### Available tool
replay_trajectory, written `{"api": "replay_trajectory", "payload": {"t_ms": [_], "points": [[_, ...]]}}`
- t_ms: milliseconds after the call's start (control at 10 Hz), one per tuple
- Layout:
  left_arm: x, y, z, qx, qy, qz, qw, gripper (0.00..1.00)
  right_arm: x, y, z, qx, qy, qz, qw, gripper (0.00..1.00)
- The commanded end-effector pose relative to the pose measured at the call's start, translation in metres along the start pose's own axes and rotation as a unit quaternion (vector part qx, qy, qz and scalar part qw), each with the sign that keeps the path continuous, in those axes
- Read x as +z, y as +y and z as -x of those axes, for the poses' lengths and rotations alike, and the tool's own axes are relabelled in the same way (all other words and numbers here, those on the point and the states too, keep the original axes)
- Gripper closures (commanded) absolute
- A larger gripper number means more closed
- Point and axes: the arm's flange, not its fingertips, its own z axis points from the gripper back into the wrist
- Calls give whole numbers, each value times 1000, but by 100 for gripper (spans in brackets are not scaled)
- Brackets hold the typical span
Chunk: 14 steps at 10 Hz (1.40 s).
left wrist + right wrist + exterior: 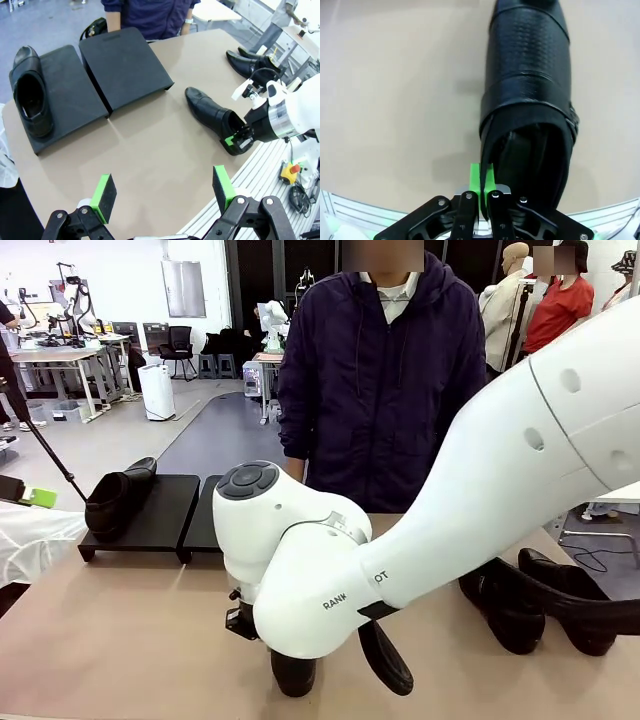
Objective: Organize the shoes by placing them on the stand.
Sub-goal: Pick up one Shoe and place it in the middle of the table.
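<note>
Saw right gripper pinching the heel collar of one shoe, pads pressed together on the leather, at the near edge of the table, 4 o'clock in the left wrist view. Saw left gripper above, jaws spread, holding nothing. Found open tabletop between that shoe and the stand at 11 o'clock. Found a second shoe on the stand's left panel, by its outer edge. Noted two more shoes together at 2 o'clock, off the stand.
</note>
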Motion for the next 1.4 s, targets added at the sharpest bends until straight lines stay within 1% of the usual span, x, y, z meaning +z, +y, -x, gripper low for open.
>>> {"api": "replay_trajectory", "payload": {"t_ms": [0,100,200,300,500,700,800,900,1100,1200,1300], "points": [[0,-1,3,-2,4,-1,1000,0,2,9,-7,19,-17,-8,1000,100],[0,-1,3,-2,4,-1,1000,0,0,9,-7,23,-14,-9,1000,100],[0,-1,3,-2,4,-1,1000,0,1,8,-7,28,-13,-8,999,41],[0,-1,3,-2,4,-1,1000,0,1,8,-7,29,-12,-8,999,0],[0,-1,3,-2,4,-1,1000,0,4,5,-6,24,-14,-12,1000,0],[0,-1,3,-2,4,-1,1000,0,20,-2,-4,17,-23,-24,999,0],[0,-1,3,-2,4,-1,1000,0,40,-9,0,13,-28,-33,999,0],[0,-1,3,-2,4,-1,1000,0,69,-22,6,9,-38,-41,998,0],[0,-1,3,-2,4,-1,1000,0,144,-71,18,11,-65,-70,995,0],[0,-1,3,-2,4,-1,1000,0,181,-106,22,25,-56,-110,992,0],[0,-1,3,-2,4,-1,1000,0,212,-146,26,40,-37,-131,990,0]]}}
